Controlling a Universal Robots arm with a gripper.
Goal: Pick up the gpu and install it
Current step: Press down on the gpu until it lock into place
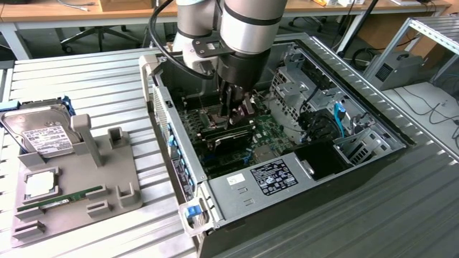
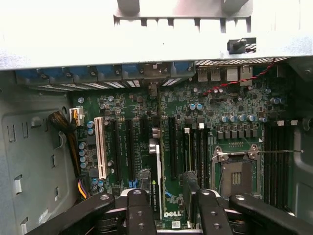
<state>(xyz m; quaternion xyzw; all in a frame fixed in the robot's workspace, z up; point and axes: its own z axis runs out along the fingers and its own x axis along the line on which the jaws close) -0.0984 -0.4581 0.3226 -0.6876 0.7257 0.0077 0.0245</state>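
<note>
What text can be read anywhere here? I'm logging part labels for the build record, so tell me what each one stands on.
"DELL": white letters on the green motherboard, near the gripper.
The gpu, standing on edge among the slots, has a label with a green logo; its words are too blurred.
White label on the hard drive: too small.
Black sticker on the computer case: too small.

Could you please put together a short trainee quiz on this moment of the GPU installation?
1. True or false: the gpu lies on the grey fixture.
2. What is the gripper open around? A) the memory stick B) the gpu C) the hard drive
3. On which side of the exterior view does the hard drive sit?

Key: 1 false, it stands inside the computer case; 2 B; 3 left.
</note>
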